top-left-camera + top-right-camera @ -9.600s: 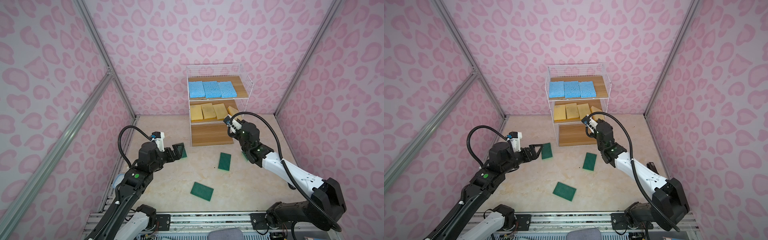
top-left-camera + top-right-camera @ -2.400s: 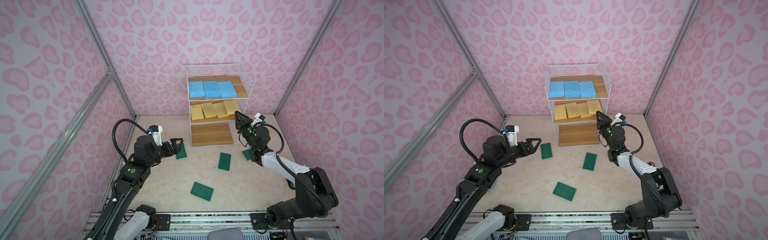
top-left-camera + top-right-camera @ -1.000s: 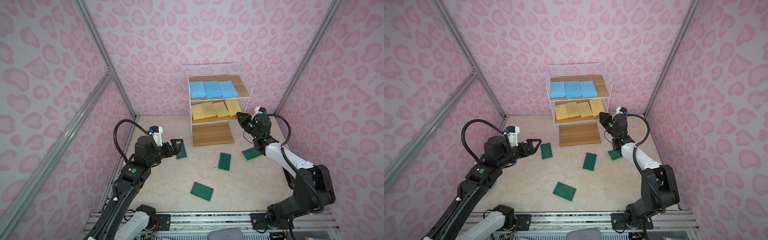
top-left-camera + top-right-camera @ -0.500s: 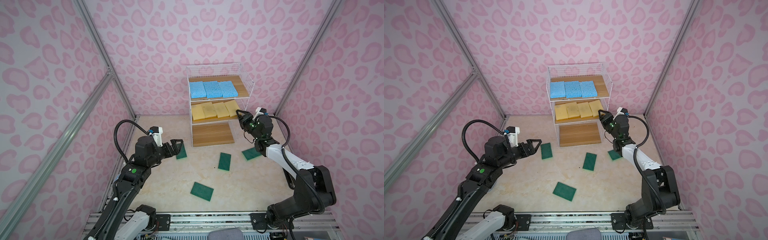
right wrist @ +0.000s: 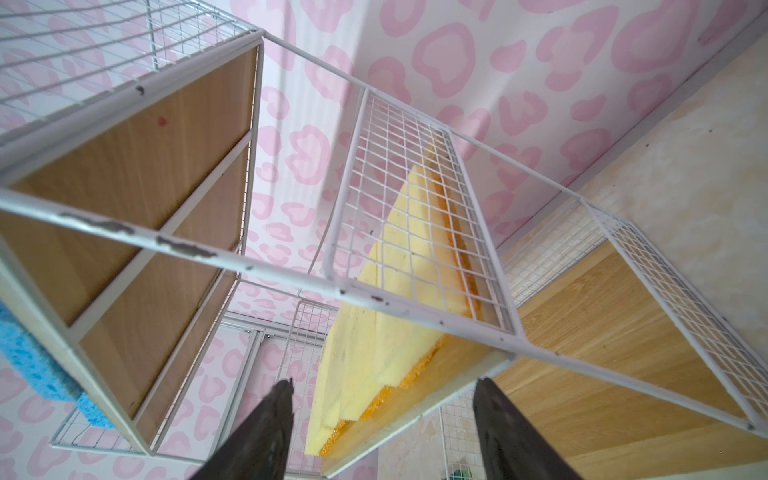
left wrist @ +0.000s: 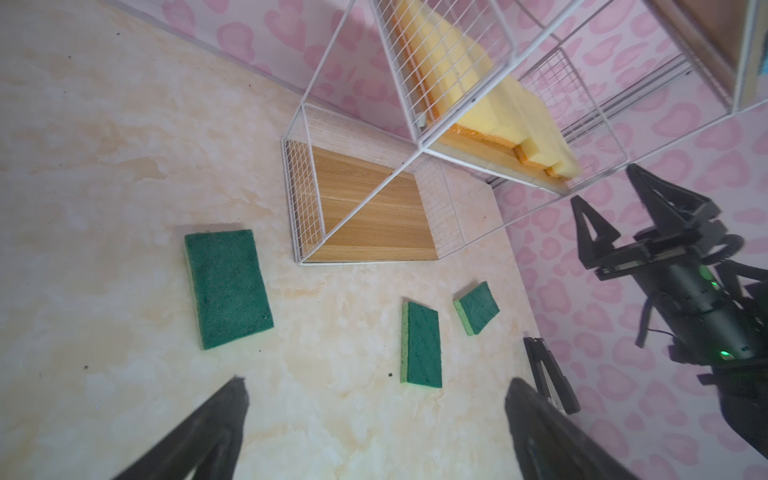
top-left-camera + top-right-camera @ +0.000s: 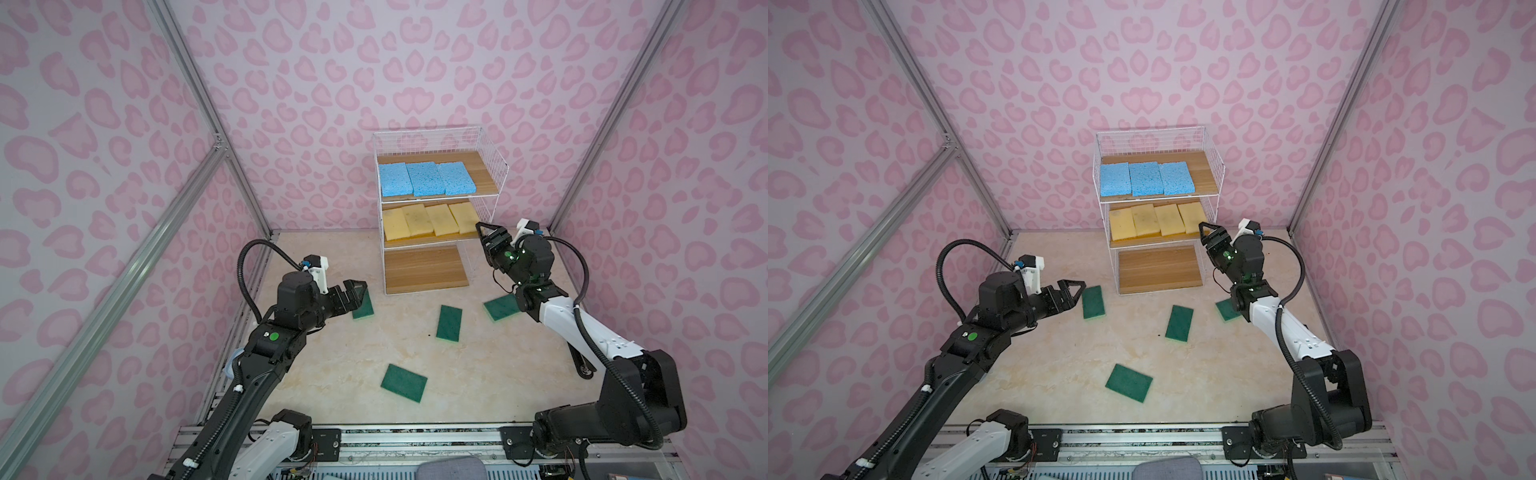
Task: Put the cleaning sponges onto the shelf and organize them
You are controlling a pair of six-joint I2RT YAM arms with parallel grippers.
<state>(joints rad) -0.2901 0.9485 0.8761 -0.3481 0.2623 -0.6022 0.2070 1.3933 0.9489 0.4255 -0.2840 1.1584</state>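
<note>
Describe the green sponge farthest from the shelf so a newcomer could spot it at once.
Start at the white wire shelf against the back wall and come forward over the beige floor. Of four dark green sponges there, it is the lone sponge nearest the base rail; the other three lie close to the shelf.

we find the shelf [image 7: 424, 268] upper centre, seven sponges [image 7: 422, 178] on it, four loose sponges [image 7: 449, 323] on the floor [image 7: 332, 374] below.

No legible text, label, brand mark, number or sign appears in any view. The shelf [image 7: 492, 166], the cleaning sponges [image 7: 422, 178] and the patterned walls [image 7: 374, 62] carry no readable marking.
</note>
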